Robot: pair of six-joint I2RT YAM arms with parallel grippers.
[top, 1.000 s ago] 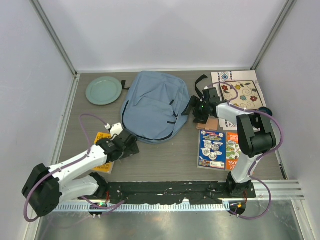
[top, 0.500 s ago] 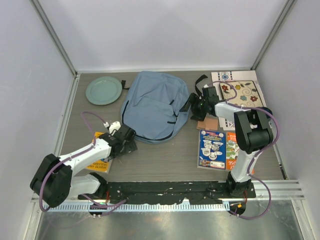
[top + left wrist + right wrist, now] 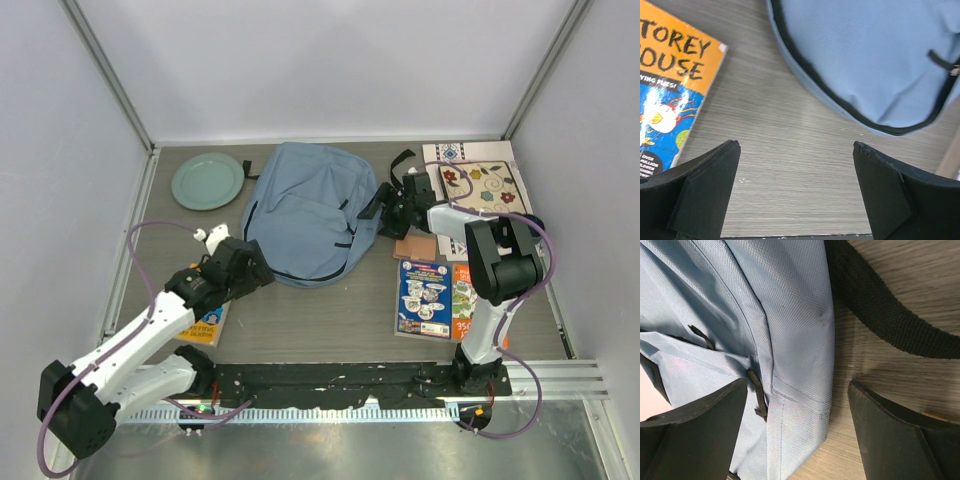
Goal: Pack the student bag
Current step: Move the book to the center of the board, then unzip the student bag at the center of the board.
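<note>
The student bag (image 3: 305,212) lies flat at the back middle of the table, zipped, light blue-grey with dark zipper lines. My left gripper (image 3: 245,265) hovers open at its front-left rim; in the left wrist view only bare table shows between the fingertips (image 3: 796,147), with the bag (image 3: 865,55) just beyond. At the bag's right edge my right gripper (image 3: 385,210) stands open. In the right wrist view it (image 3: 797,385) straddles a corner of the bag (image 3: 765,315), with a zipper pull (image 3: 757,390) by the left finger and a black strap (image 3: 880,305) beyond.
An orange book (image 3: 205,325) lies under my left arm, seen also as the orange book (image 3: 670,85). Two picture books (image 3: 423,297) lie at front right, a brown card (image 3: 417,246) behind them. A patterned board (image 3: 478,185) is at back right, a green plate (image 3: 207,180) at back left.
My left gripper has risen from low over the table beside the orange book towards the bag's front-left rim. The right gripper has shifted slightly left against the bag's right edge.
</note>
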